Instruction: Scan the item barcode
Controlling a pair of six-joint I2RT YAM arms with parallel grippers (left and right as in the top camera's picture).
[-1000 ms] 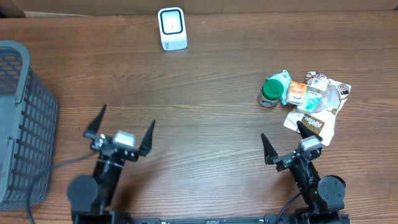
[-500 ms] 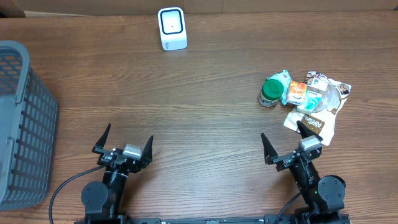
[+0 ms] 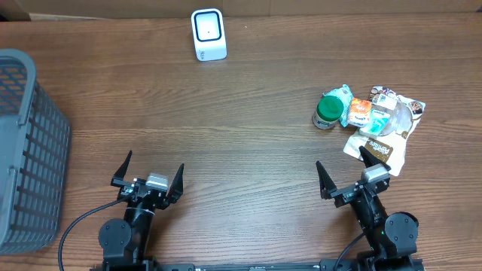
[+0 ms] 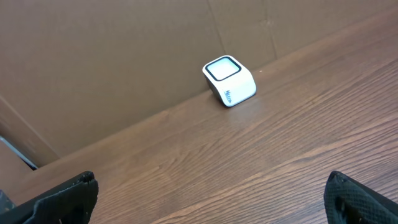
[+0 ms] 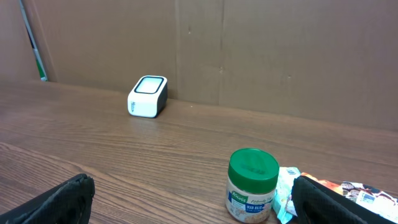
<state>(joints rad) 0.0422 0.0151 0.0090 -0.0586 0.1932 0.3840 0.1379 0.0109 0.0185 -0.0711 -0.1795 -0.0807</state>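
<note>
The green-lidded jar (image 5: 252, 185) carries a Knorr label; other print is unreadable.

Even overhead light, soft shadows, sharp focus

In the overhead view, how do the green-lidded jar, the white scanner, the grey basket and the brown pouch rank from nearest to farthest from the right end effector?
From the right end effector:
1. Brown pouch, just to its right.
2. Green-lidded jar, ahead of it.
3. White scanner, at the far edge.
4. Grey basket, at the left edge.
</note>
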